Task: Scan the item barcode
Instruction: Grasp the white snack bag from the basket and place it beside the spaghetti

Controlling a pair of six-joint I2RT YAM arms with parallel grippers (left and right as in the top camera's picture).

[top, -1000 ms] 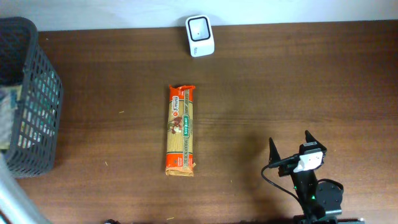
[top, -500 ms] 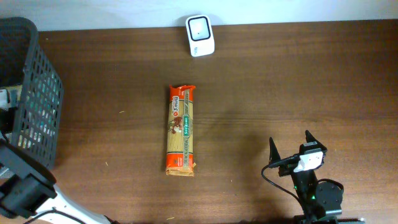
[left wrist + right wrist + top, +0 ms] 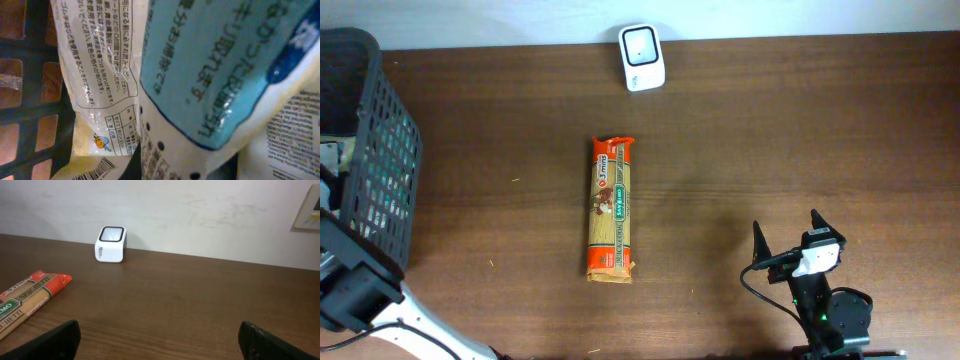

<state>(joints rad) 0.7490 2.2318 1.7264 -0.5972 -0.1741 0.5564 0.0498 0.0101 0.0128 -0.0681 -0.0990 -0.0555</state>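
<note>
A slip is judged to be the main risk. The packets are glossy and crowded, so only a thin fold of film may be pinched. The packet could then be dropped on the lift, or a neighbour dragged up and caught on the basket wall. The left gripper's fingers are only partly shown in its own wrist view, which is filled by packaging. The jaws are taken to be closed, with a thin bit of packet most likely clamped between them.

Closest to the camera a blue-and-white packet (image 3: 215,65) is seen, lying over a white packet (image 3: 100,75) printed with Japanese text. A barcode (image 3: 92,171) is visible at that packet's lower edge. Both are held inside the black wire basket (image 3: 380,150) at the table's left end, into which the left arm (image 3: 360,295) is reached.

A spaghetti pack (image 3: 611,208) is laid flat mid-table, well apart from the basket. The white barcode scanner (image 3: 642,57) is stood at the far edge of the table (image 3: 800,130). The right gripper (image 3: 785,222) is parked near the front, with its jaws spread wide and nothing between them.
</note>
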